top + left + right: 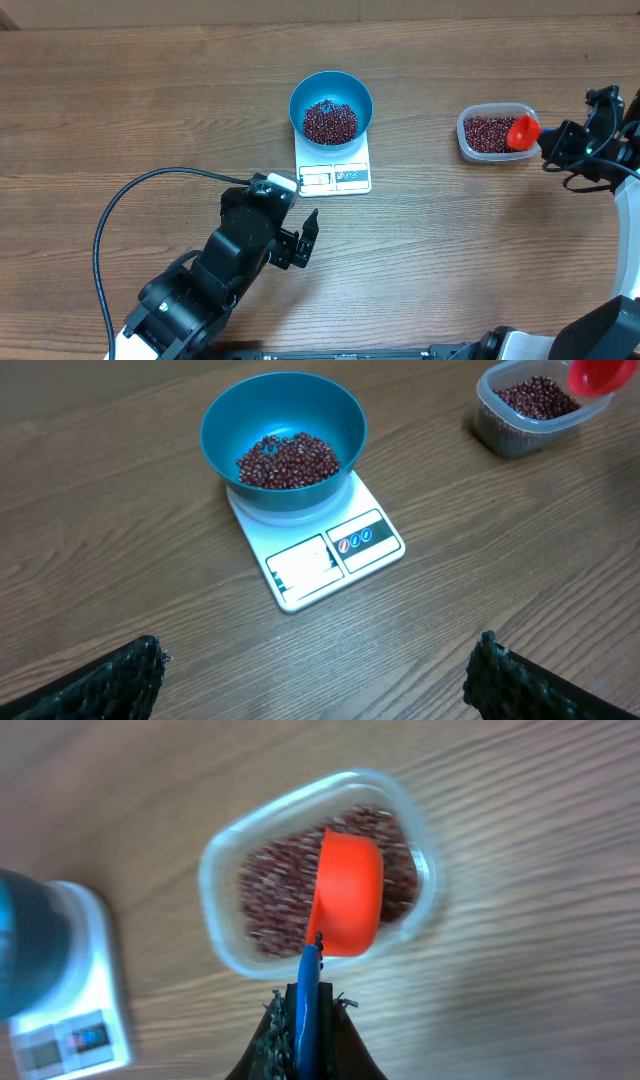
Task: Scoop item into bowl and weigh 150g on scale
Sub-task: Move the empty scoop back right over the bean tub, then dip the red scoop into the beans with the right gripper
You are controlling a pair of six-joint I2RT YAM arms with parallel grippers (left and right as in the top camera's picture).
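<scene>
Scooping step, likely: right gripper (305,1020) clamps the red scoop (350,905) over the clear tub (225,860) by the tabletop (150,80) right edge; left gripper (315,660) hangs released. Beans (330,122) sit in the bowl (305,90) on the scale (335,177), mid-tabletop; next, dip and carry level

Left gripper (315,678) jaws wide apart; right gripper (308,1023) clamped on scoop (350,895), wrist seemingly pitched down.

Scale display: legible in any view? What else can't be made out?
- Scale display: no digits legible in left wrist; too small overhead; blurred and cut by the frame edge in right wrist.
- Scoop: whether it is loaded is unclear; blurred in right wrist, tiny overhead, cut by the top edge in left wrist.
- Tub: beans beneath the scoop are hidden by it.
</scene>
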